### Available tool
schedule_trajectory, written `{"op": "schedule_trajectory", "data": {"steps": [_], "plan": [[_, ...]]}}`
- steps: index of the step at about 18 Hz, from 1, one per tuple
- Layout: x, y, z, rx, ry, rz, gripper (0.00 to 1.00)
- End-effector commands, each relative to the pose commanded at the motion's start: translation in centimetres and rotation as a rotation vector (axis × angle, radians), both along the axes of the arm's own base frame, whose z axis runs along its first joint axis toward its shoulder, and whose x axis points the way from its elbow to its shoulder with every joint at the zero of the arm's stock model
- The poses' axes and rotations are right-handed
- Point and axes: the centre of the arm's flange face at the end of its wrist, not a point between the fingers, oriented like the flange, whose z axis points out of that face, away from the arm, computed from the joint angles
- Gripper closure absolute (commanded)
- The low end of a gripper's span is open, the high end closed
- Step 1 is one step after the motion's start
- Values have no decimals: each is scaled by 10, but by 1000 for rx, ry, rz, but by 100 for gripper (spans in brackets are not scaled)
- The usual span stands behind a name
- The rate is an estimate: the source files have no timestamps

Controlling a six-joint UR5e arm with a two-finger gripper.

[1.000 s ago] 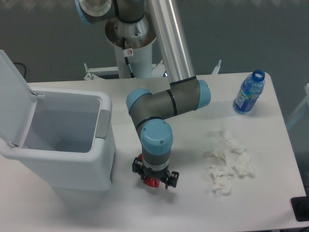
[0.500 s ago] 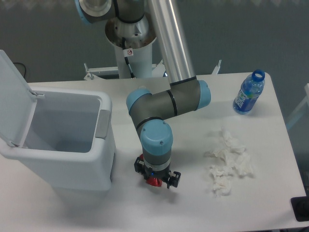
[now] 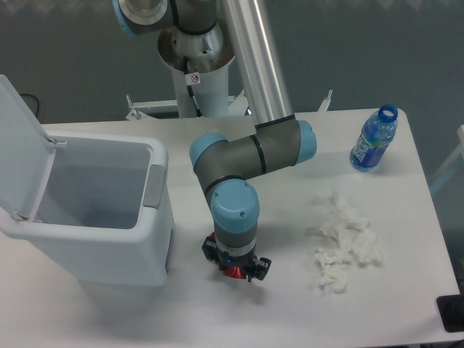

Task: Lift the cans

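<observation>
Red can sits on the white worktop directly under the arm's claw, mostly hidden by it. Whether the claw is spread or pinching cannot be told.

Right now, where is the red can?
The red can sits low in the camera view, under the pincer, right of the white bin, left of the tissues.

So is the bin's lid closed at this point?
No, the lid stands tilted up at the left of the white bin, whose inside is open to view.
</observation>
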Motion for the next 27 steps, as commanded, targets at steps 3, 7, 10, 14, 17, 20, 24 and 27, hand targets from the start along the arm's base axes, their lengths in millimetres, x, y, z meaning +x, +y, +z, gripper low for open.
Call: {"op": "schedule_trajectory", "data": {"steps": [3,7,10,14,17,20,24,27], "plan": [[0,0,0,0,0,2,36],[0,0,0,0,0,-3,37],[-1,-1,4,2,4,-12,38],[-14,-12,27,25,25,4,38],[-20,-19,46,38,47,-34,37],[-27,-29,73,61,78,-43,38],[-35,-43,102,86,108,-119,37],[-41,-58,125,86,124,-177,37]]}}
